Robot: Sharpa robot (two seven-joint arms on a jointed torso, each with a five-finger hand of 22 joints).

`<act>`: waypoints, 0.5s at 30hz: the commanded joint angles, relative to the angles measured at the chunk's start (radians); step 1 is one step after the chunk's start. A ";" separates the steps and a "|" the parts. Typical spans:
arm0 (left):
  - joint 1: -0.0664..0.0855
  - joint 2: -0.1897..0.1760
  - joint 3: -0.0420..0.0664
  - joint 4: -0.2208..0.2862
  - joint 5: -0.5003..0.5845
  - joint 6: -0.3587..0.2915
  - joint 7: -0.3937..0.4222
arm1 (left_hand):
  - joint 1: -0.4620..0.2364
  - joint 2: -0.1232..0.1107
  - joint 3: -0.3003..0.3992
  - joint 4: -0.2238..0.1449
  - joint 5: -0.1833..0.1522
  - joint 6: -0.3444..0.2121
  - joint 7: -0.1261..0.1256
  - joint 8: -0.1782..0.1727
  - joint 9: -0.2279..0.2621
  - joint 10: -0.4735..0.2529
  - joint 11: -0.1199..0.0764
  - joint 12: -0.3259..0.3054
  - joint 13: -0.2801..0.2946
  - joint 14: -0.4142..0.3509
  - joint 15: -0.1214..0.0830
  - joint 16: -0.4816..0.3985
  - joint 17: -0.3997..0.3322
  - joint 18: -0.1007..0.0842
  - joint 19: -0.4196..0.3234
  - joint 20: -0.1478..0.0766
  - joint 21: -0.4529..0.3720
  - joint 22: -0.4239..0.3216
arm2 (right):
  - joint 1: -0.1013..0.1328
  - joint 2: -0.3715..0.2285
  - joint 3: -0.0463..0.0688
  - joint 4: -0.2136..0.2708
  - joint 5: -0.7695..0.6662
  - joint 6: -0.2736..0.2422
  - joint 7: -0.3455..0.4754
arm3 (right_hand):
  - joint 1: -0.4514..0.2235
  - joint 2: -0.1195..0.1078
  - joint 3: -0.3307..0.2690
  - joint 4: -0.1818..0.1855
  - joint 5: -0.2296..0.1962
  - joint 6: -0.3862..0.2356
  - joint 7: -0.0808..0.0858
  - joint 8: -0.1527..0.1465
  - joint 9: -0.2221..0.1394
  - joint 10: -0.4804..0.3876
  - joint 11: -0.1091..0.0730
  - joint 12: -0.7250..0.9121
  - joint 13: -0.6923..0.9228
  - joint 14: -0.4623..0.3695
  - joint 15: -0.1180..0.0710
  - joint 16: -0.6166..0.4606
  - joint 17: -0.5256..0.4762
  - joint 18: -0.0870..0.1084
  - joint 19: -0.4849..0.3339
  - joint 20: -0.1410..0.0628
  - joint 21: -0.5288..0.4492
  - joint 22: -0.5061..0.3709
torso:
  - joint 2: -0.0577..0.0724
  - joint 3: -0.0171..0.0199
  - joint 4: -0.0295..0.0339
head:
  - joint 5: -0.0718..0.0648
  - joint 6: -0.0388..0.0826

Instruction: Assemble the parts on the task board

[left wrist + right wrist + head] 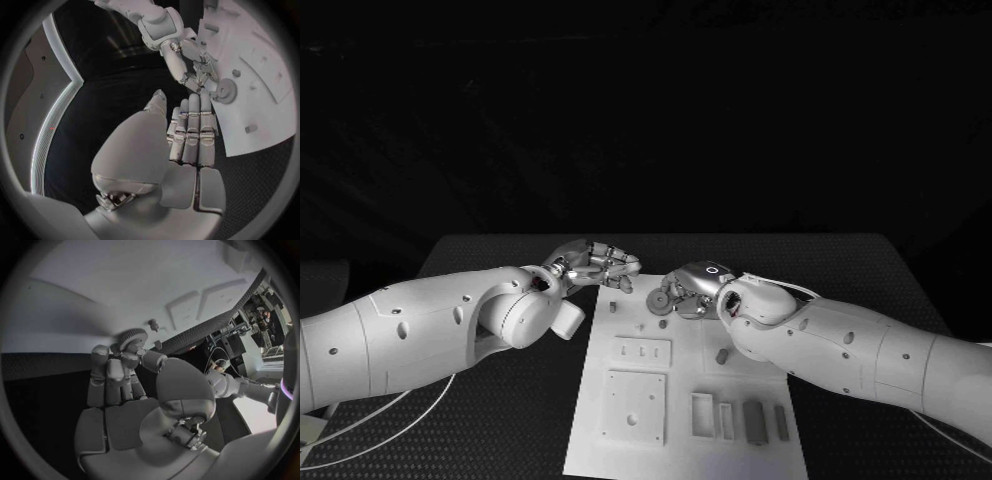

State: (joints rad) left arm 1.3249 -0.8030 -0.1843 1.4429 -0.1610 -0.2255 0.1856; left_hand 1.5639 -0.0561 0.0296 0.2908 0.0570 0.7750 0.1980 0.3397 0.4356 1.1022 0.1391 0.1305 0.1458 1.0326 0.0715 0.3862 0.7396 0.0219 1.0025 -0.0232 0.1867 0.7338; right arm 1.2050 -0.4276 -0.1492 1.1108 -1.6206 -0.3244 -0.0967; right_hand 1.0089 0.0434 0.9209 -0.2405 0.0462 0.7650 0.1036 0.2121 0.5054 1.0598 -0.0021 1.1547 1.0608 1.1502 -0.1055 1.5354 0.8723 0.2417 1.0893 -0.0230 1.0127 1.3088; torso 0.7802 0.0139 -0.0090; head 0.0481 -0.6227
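The white task board (687,440) lies in the middle of the black table. A grey toothed gear (658,303) sits at the board's far edge. My right hand (689,290) is bent down over it, and its fingertips (128,357) pinch the gear (132,337) at the rim. The left wrist view shows the same gear (225,91) flat against the board under those fingertips (199,80). My left hand (596,265) hovers just off the board's far left corner, holding nothing, with its fingers (192,127) stretched out side by side and the thumb apart.
A small peg (613,307) stands near the board's far left corner, and a dark part (723,356) lies mid-board. Raised plates (643,351) (635,405) and several pieces lying flat fill the near half. Cables (372,430) trail at the table's near left.
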 commanded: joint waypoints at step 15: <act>0.001 0.000 0.001 -0.003 0.000 0.009 0.006 | -0.012 -0.002 0.001 0.000 -0.007 -0.005 0.008 -0.004 -0.002 0.004 0.004 -0.004 0.001 0.010 0.001 -0.007 0.002 0.016 0.004 -0.004 -0.007 0.001 | -0.009 -0.047 -0.007 0.056 -0.011 0.039 -0.016 | -0.029 0.004 0.018 -0.015 0.004 0.014 0.014 0.022 0.006 0.000 0.008 0.009 0.003 0.001 0.006 0.008 0.002 0.020 0.006 -0.001 0.010 0.017 | 0.000 0.0003 -0.0032 | 0.002 -0.005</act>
State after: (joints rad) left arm 1.3249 -0.8049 -0.1845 1.4382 -0.1610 -0.2256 0.1849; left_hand 1.5639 -0.0561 0.0296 0.2908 0.0570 0.7750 0.1980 0.3397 0.4357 1.1022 0.1391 0.1305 0.1457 1.0326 0.0715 0.3824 0.7405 0.0218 1.0025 -0.0231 0.1827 0.7336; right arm 1.1993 -0.4713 -0.1546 1.1566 -1.6130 -0.3068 -0.1026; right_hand 0.9890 0.0447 0.9358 -0.2555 0.0461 0.7762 0.1149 0.2302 0.5128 1.0600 -0.0020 1.1576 1.0628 1.1507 -0.1051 1.5393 0.8731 0.2446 1.0896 -0.0227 1.0180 1.3088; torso 0.7798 0.0140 -0.0113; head 0.0499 -0.6264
